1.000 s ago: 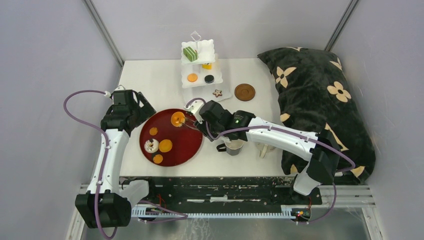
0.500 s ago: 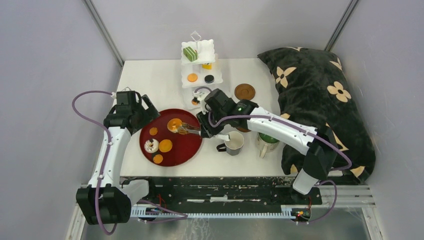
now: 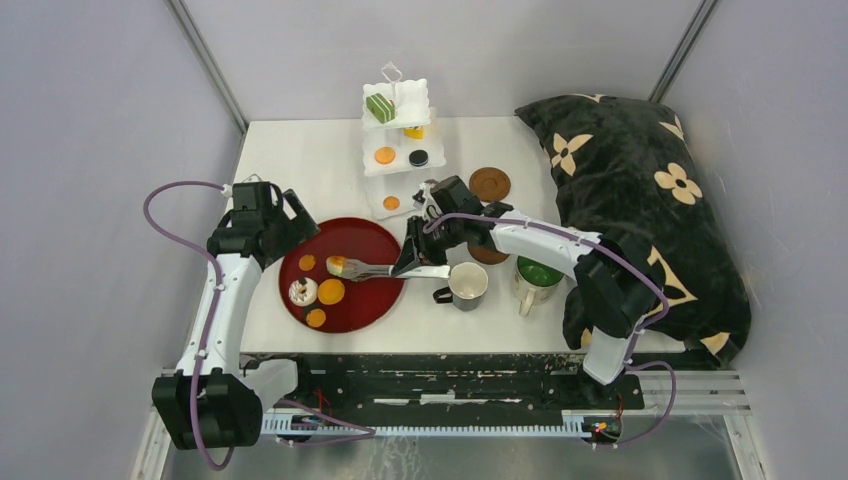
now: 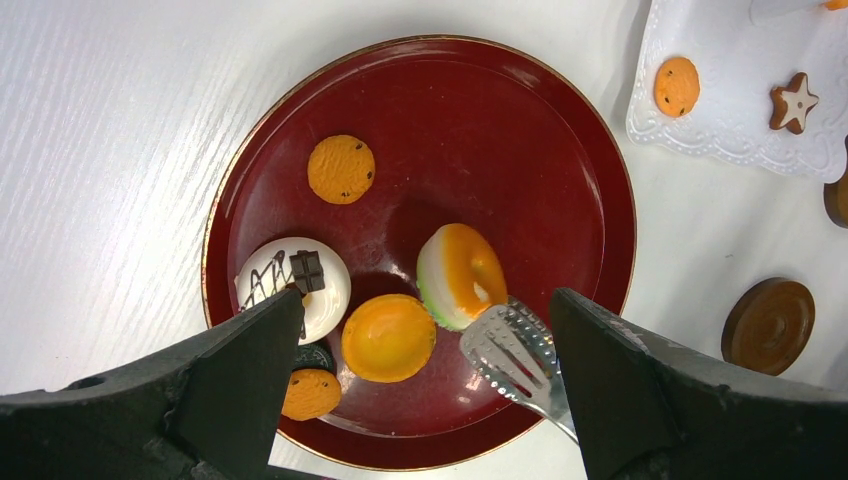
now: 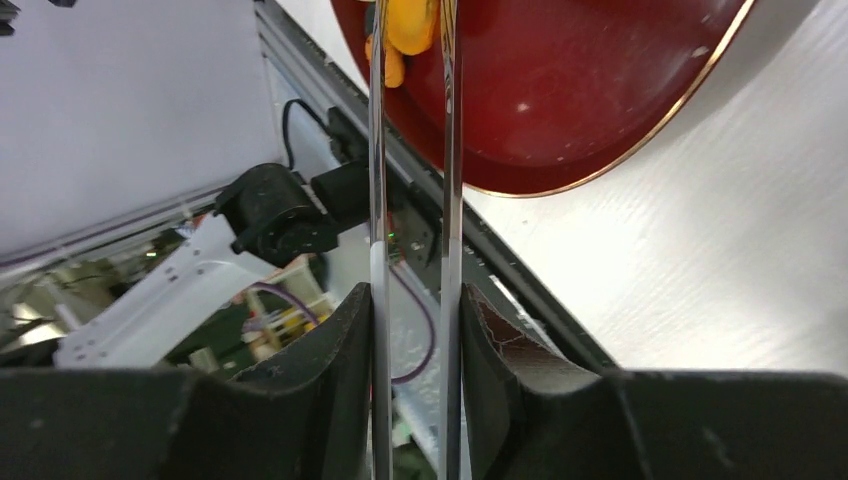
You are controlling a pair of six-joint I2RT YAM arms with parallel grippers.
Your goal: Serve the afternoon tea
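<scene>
Standing near the table's front edge, the left mug (image 3: 468, 284) and right mug (image 3: 535, 279) are both in front of the right arm. The right gripper (image 5: 415, 300) clamps the tongs (image 3: 385, 270), whose tips pinch the donut (image 4: 460, 275) on the red tray (image 4: 480, 130). The left gripper (image 3: 285, 222) hangs wide apart by the tray's far left edge, with the tiered stand (image 3: 397, 130) beyond

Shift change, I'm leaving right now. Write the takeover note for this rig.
Left gripper: open, empty, over the dark red tray.
Right gripper: shut on the tongs, which pinch the donut at the tray.
Done: green striped cake and others on the white stand.
Left: donut, three orange discs, white cake on the tray; both mugs off the bare coasters.
</scene>
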